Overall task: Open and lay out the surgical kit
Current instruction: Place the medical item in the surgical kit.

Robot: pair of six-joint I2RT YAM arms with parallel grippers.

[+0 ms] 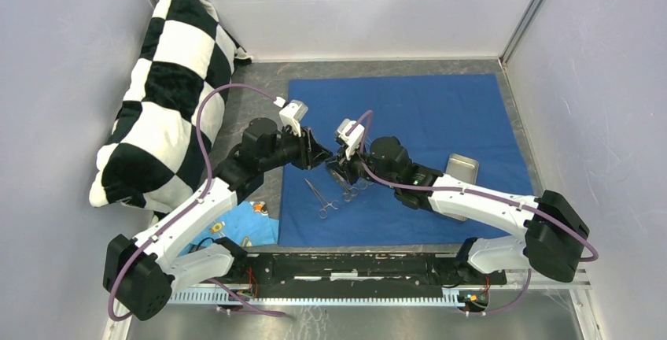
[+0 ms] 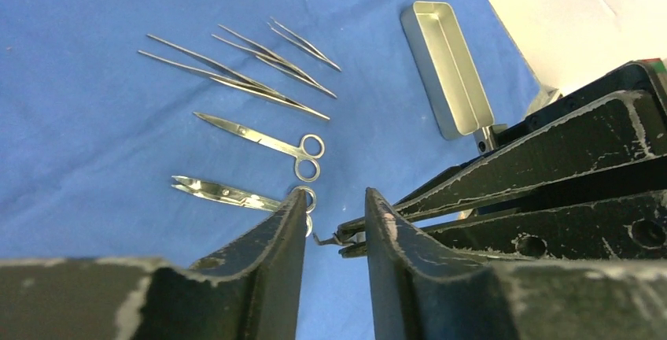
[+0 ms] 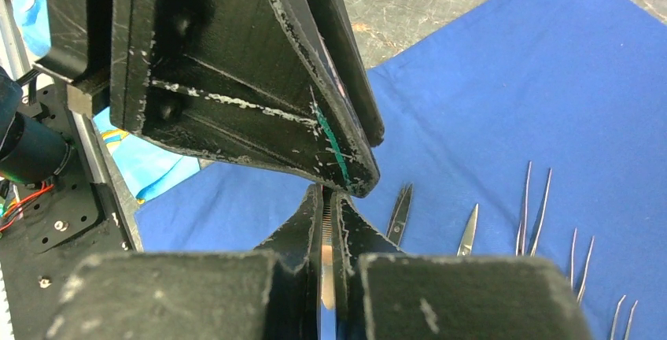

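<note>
cloth (image 1: 440,112) of dark blue lies spread flat on the counter (image 1: 259,104), so the kit looks opened. the steel tray (image 2: 446,68) sits on the cloth toward its right near corner, mouth up. in the left wrist view the tweezers (image 2: 236,76) lie in a loose row. below them are one pair of scissors (image 2: 263,142) and a second pair (image 2: 224,193), all flat on the cloth and apart from each other.

the two arms meet over the near left part of the cloth. the right tool (image 3: 326,198) is pinched shut on a thin metal piece (image 3: 326,277), which i take for one more instrument. i cannot tell which kind. the left tool (image 2: 334,194) stands partly apart, narrow rather than wide, with nothing between its fingers. the right tool's tip shows just beyond that gap.

these instruments should be light, stiff and smooth, so they are apt to slip or swivel in a pinch. lying flat, they give little edge to catch, though the soft cloth should yield under a fingertip. the shank near the finger rings looks the safest hold. the fine points are best left alone.
</note>
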